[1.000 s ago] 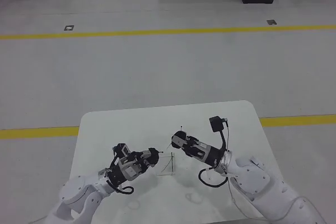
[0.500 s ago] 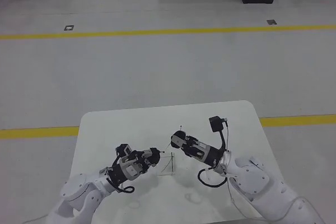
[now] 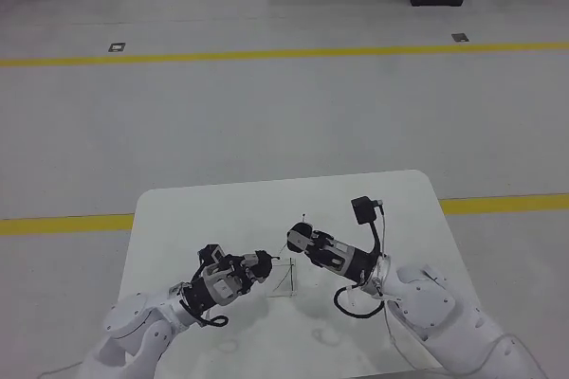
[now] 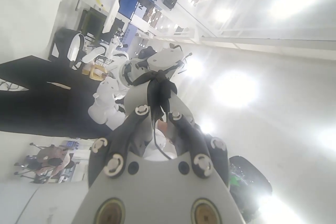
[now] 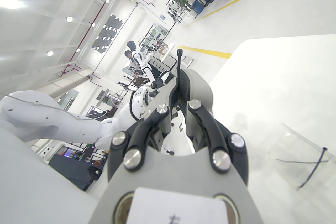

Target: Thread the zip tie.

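Observation:
Over the middle of the white table point(image 3: 218, 213), my right gripper point(image 3: 297, 233) is shut on a black zip tie point(image 5: 179, 72). The tie's square head point(image 5: 179, 52) sticks out past the fingertips. My left gripper point(image 3: 263, 260) faces it from a short gap away and is shut on a thin black strap point(image 4: 158, 93). A fine black line point(image 3: 278, 253) runs from the left fingertips toward the right gripper. In the left wrist view the strap passes between the closed fingers of the left gripper point(image 4: 157, 104). I cannot tell whether the strap's end meets the head.
A small clear tray point(image 3: 284, 281) lies on the table just below the two grippers, holding two spare black ties point(image 5: 313, 166). Bare tabletop point(image 5: 275, 72) stretches toward the far and side edges. Yellow floor lines point(image 3: 284, 52) run beyond the table.
The left gripper has edged slightly toward the right gripper. The right gripper has drifted a little toward the left gripper with the tie still held.

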